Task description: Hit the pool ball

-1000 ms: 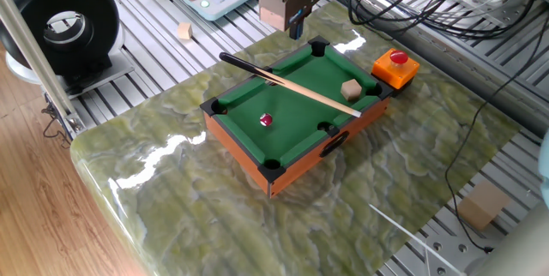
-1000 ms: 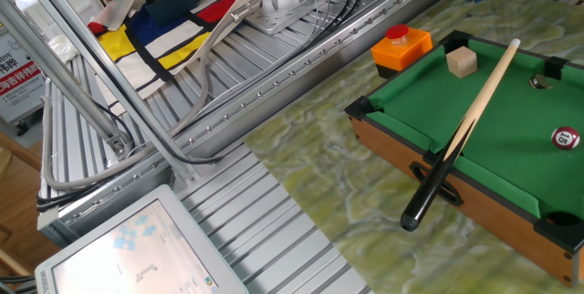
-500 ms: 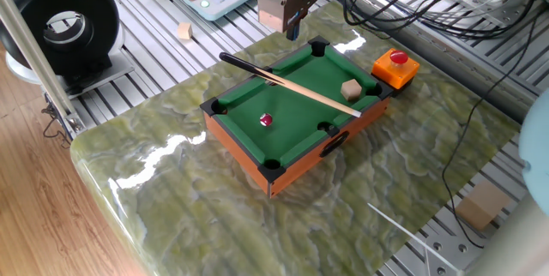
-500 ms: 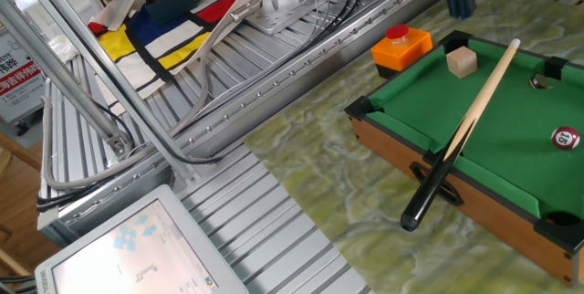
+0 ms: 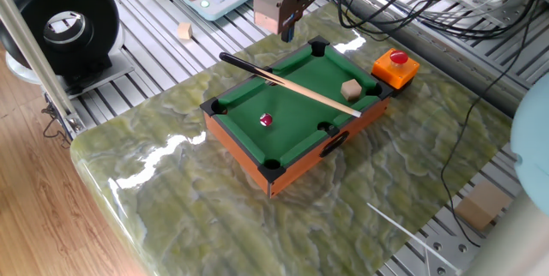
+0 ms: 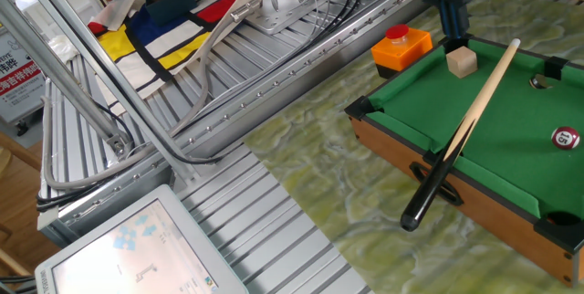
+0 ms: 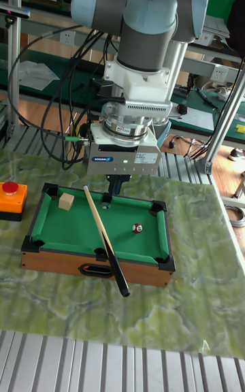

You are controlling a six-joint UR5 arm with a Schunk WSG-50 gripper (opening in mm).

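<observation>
The pool ball (image 5: 266,120) is tiny, dark red with a white spot, and lies on the green felt of the small pool table (image 5: 241,143); it also shows in the other views (image 6: 567,137) (image 7: 137,228). A wooden cue (image 5: 292,85) with a black butt lies slanted across the table, the butt hanging over one rim. My gripper (image 5: 287,33) hovers above the table's far rim, apart from the ball, its dark fingers together and holding nothing. From the other side, the gripper (image 6: 453,38) hangs just behind the tan cube (image 6: 463,61). In the tall view the gripper (image 7: 114,189) sits over the back rim by the cue's thin tip.
An orange box with a red button (image 5: 395,67) stands just off one end of the table. A tan cube (image 5: 350,89) rests on the felt near that end. Cables (image 5: 403,2) trail behind, a black reel (image 5: 60,23) stands at far left, and another small wooden block (image 5: 184,30) lies on the slatted bench.
The gripper has come down and shifted along the table's far rim. It is now partly in view above and behind the tan cube. The ball, cue and cube have not moved.
</observation>
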